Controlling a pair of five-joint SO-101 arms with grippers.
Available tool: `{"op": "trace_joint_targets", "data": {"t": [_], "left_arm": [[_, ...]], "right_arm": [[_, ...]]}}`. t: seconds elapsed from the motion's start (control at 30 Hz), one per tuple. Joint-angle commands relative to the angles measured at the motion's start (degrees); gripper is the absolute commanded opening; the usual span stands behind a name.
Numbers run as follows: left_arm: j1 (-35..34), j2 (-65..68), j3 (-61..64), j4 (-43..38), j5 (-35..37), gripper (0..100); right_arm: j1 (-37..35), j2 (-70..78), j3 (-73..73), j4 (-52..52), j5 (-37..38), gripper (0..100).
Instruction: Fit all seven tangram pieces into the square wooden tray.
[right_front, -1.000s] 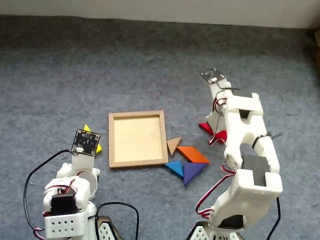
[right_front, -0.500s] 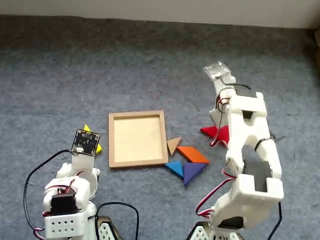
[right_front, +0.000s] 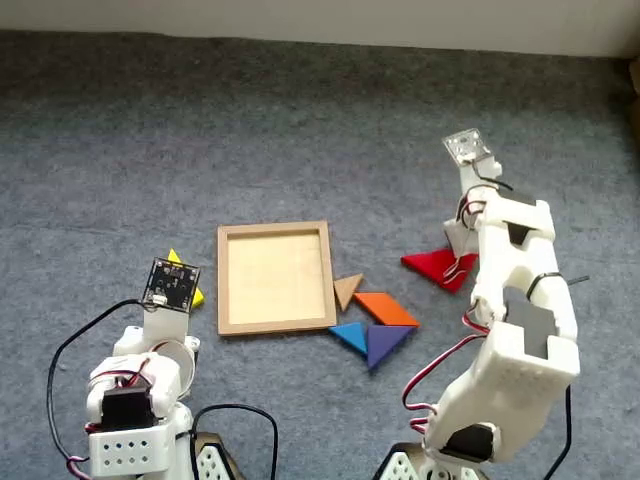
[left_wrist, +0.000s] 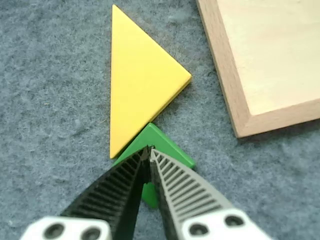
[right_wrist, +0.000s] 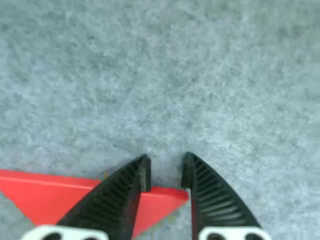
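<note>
The square wooden tray (right_front: 275, 278) lies empty mid-table, and its corner (left_wrist: 235, 90) shows in the left wrist view. A yellow triangle (left_wrist: 140, 80) touches a green piece (left_wrist: 170, 150) left of the tray. My left gripper (left_wrist: 149, 150) is shut, its tips over the green piece. The yellow triangle (right_front: 176, 258) peeks out from behind the left arm. Right of the tray lie tan (right_front: 346, 289), orange (right_front: 385, 308), blue (right_front: 350, 335) and purple (right_front: 386, 343) pieces. Farther right is a red triangle (right_front: 432, 265). My right gripper (right_wrist: 166, 172) is open a little, at the red triangle's (right_wrist: 50, 195) corner.
Everything rests on grey carpet (right_front: 300, 130). The right arm (right_front: 510, 300) stretches along the right side, partly over the red triangle. The left arm's base (right_front: 130, 410) sits at the near left. A pale wall edge runs along the far side.
The right arm has swung to the right, uncovering more of the red triangle. The left arm and the other pieces have stayed put.
</note>
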Motion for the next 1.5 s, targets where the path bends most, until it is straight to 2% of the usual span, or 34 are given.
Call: {"op": "trace_joint_targets", "data": {"t": [0.0,0.17,0.4,0.6,0.7,0.77,0.9,1.0,1.1,1.3,1.37,1.47], "left_arm": [[-0.48,-0.57,1.10,0.26,0.35,2],[-0.48,-0.57,1.10,0.26,0.35,2],[-0.48,-0.57,1.10,0.26,0.35,2],[-0.48,-0.57,1.10,0.26,0.35,2],[-0.48,-0.57,1.10,0.26,0.35,2],[-0.48,-0.57,1.10,0.26,0.35,2],[-0.48,-0.57,1.10,0.26,0.35,2],[-0.48,-0.57,1.10,0.26,0.35,2],[-0.48,-0.57,1.10,0.26,0.35,2],[-0.48,-0.57,1.10,0.26,0.35,2],[-0.48,-0.57,1.10,0.26,0.35,2],[-0.48,-0.57,1.10,0.26,0.35,2]], "right_arm": [[3.82,-0.66,-1.63,8.40,-0.26,10.9],[3.74,-4.18,-2.07,17.80,-0.18,10.9],[3.74,-12.00,-0.04,25.54,-0.18,10.8],[3.65,-20.88,5.23,27.03,-0.18,10.7],[3.38,-27.74,7.69,26.95,-0.09,5.4],[1.89,-32.75,9.71,26.95,0.53,0.6],[-3.03,-40.75,16.75,26.86,8.18,0.7],[-7.34,-43.21,21.14,26.86,9.49,1.9],[-9.54,-42.51,23.16,26.86,9.49,11.6],[-10.68,-37.05,22.37,25.63,9.49,45.0],[-11.12,-34.33,21.23,25.45,9.85,49.8],[-12.44,-29.41,18.51,25.89,9.93,50.0]]}}
